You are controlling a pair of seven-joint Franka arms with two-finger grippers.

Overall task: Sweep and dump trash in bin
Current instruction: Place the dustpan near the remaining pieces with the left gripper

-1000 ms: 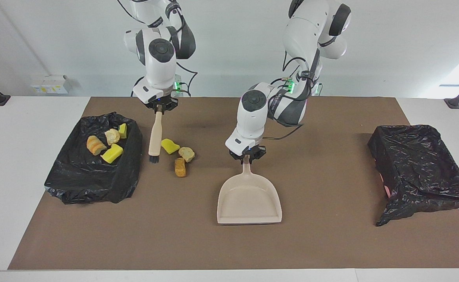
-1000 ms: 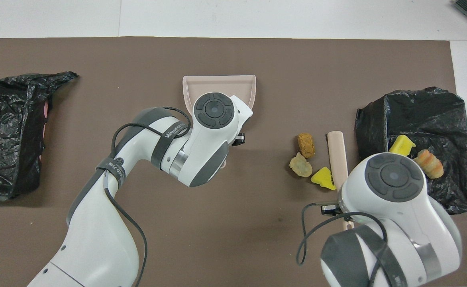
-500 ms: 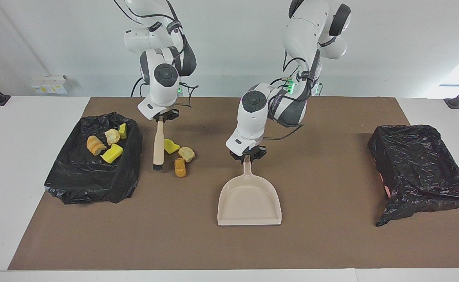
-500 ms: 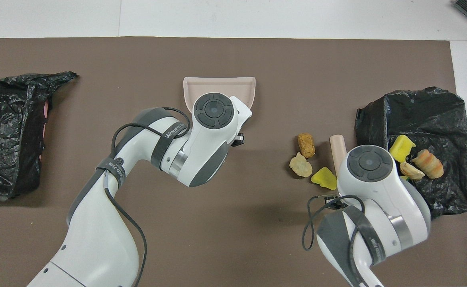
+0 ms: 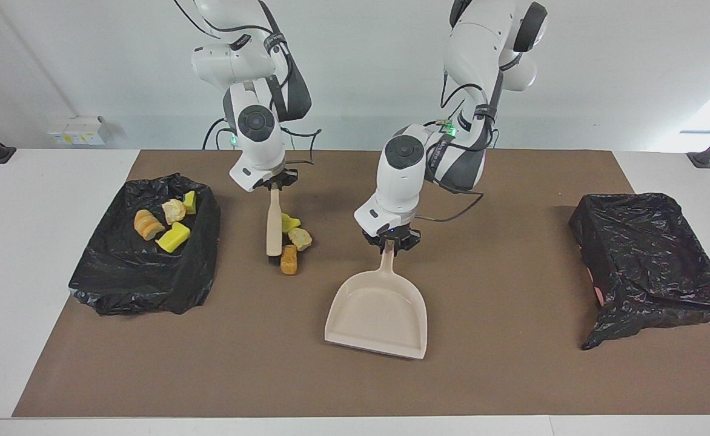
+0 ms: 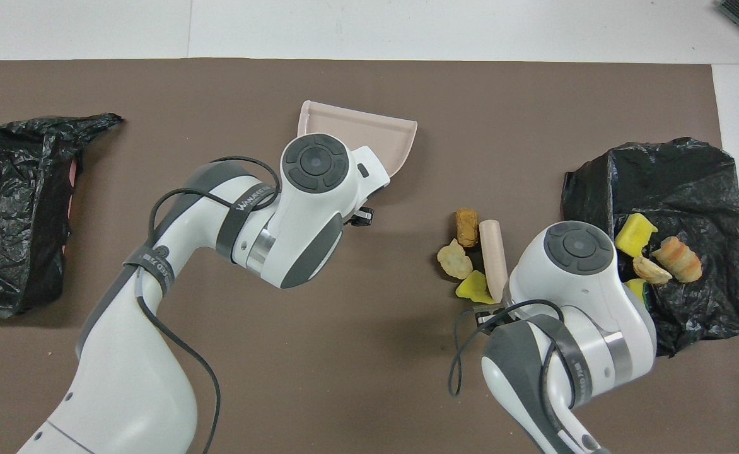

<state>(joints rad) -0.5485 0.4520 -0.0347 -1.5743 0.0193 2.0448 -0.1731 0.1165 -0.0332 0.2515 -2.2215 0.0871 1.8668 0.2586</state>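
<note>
Three trash scraps lie on the brown mat: a yellow sponge piece (image 5: 290, 222) (image 6: 473, 287), a pale foam lump (image 5: 300, 238) (image 6: 453, 260) and an orange-brown chunk (image 5: 289, 259) (image 6: 467, 227). My right gripper (image 5: 275, 183) is shut on the beige brush (image 5: 274, 224) (image 6: 493, 258), which rests against the scraps. My left gripper (image 5: 389, 241) is shut on the handle of the beige dustpan (image 5: 376, 315) (image 6: 369, 129), which lies flat on the mat beside the scraps, toward the left arm's end. Several more scraps (image 5: 173, 236) lie in the black-lined bin (image 5: 143, 272) (image 6: 666, 170).
A second black-bagged bin (image 5: 652, 260) (image 6: 10, 208) stands at the left arm's end of the mat. The brown mat (image 5: 512, 363) covers most of the white table.
My right gripper has pushed the brush and the three scraps toward the dustpan. My left gripper has turned the dustpan so that its mouth swings toward the scraps.
</note>
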